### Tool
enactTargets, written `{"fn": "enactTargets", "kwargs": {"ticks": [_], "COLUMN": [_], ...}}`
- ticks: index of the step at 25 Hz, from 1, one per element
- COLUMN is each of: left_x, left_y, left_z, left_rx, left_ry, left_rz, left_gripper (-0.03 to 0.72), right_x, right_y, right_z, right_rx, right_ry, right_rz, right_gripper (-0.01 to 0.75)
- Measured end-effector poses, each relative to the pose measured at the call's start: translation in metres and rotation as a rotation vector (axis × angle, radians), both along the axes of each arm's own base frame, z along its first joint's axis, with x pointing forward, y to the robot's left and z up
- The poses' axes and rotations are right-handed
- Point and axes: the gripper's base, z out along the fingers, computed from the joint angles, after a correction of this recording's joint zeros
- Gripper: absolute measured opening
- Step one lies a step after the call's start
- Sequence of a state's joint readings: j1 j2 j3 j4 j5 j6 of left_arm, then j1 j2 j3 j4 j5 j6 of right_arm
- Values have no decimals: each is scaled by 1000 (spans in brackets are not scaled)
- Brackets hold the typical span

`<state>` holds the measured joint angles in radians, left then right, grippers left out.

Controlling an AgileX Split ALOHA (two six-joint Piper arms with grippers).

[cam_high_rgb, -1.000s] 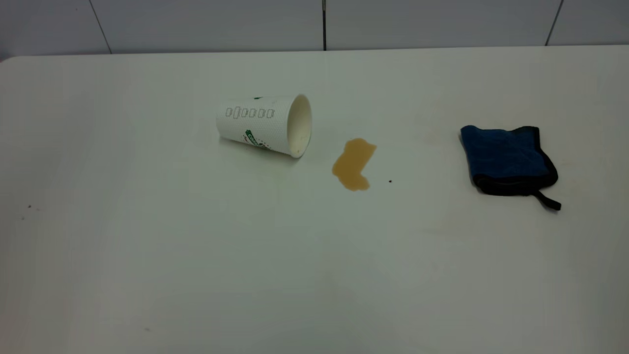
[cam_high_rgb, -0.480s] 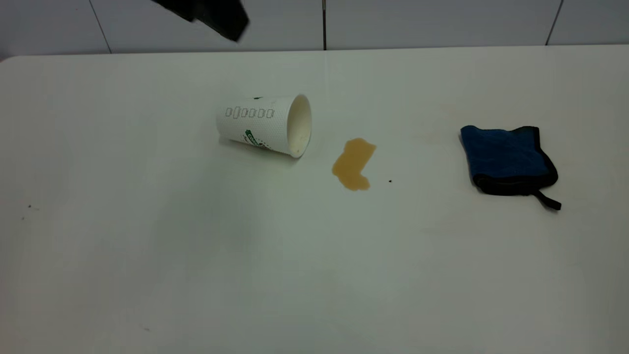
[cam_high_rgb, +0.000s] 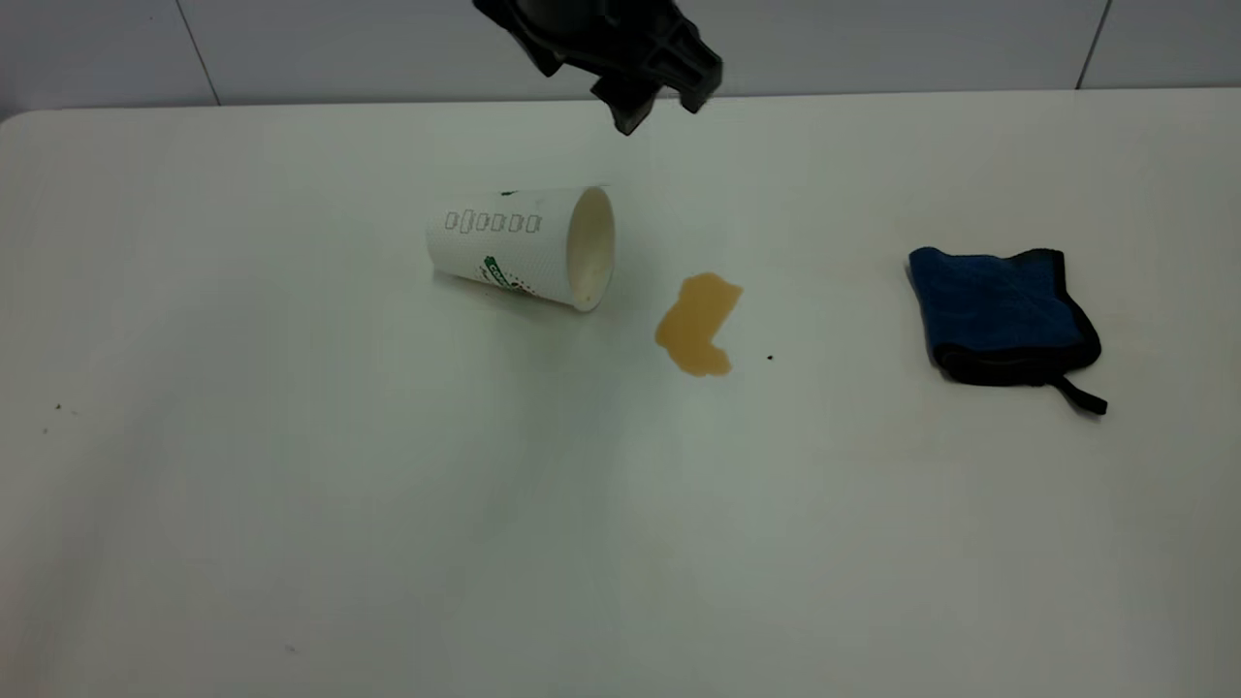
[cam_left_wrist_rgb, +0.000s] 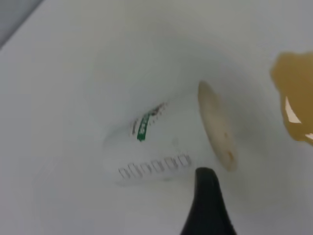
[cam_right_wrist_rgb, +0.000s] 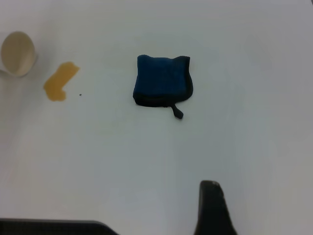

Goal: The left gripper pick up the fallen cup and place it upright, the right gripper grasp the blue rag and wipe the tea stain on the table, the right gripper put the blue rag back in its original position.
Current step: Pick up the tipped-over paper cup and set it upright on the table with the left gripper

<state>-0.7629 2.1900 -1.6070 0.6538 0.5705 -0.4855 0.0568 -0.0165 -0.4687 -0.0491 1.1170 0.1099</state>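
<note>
The white paper cup [cam_high_rgb: 519, 247] lies on its side on the table [cam_high_rgb: 388, 533], with its mouth toward the amber tea stain [cam_high_rgb: 698, 325]. My left gripper [cam_high_rgb: 664, 107] hangs above the table's far edge, up behind the cup's mouth, with its two fingers apart and empty. In the left wrist view the cup [cam_left_wrist_rgb: 166, 147] and the stain [cam_left_wrist_rgb: 293, 98] lie below one black finger [cam_left_wrist_rgb: 205, 196]. The blue rag [cam_high_rgb: 1003, 315] lies folded at the right. The right wrist view shows the rag [cam_right_wrist_rgb: 161, 81], the stain [cam_right_wrist_rgb: 59, 82], the cup [cam_right_wrist_rgb: 17, 54] and one finger [cam_right_wrist_rgb: 210, 205] of my right gripper, empty and well short of the rag.
A tiny black speck [cam_high_rgb: 770, 357] lies just right of the stain. A few faint specks [cam_high_rgb: 56, 408] mark the table's left side. A tiled wall [cam_high_rgb: 873, 44] runs behind the table's far edge.
My left gripper has come into the exterior view from the top and moved right and down, to above the cup's mouth. Cup, stain and rag have not moved.
</note>
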Motion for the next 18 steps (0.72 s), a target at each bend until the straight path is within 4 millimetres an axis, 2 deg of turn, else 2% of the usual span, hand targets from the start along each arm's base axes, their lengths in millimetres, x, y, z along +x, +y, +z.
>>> {"fn": "enactTargets", "kwargs": {"ticks": [3, 6, 12, 18], "left_x": [5, 13, 23, 29], "left_y": [-22, -32, -30, -19], "left_z": [-24, -52, -85, -92], "left_rx": [38, 53, 125, 150], "left_ry": [-74, -135, -184, -204], "left_rz": [41, 103, 188, 245], "left_gripper": [585, 585, 583, 582], "right_x": [0, 0, 0, 0], "right_y": [0, 0, 0, 0], "right_z": [0, 0, 0, 0], "right_rx": [0, 0, 0, 0], "right_ry": [0, 0, 0, 0], "right_rz": [0, 0, 0, 0], "right_gripper": [533, 533, 533, 533]}}
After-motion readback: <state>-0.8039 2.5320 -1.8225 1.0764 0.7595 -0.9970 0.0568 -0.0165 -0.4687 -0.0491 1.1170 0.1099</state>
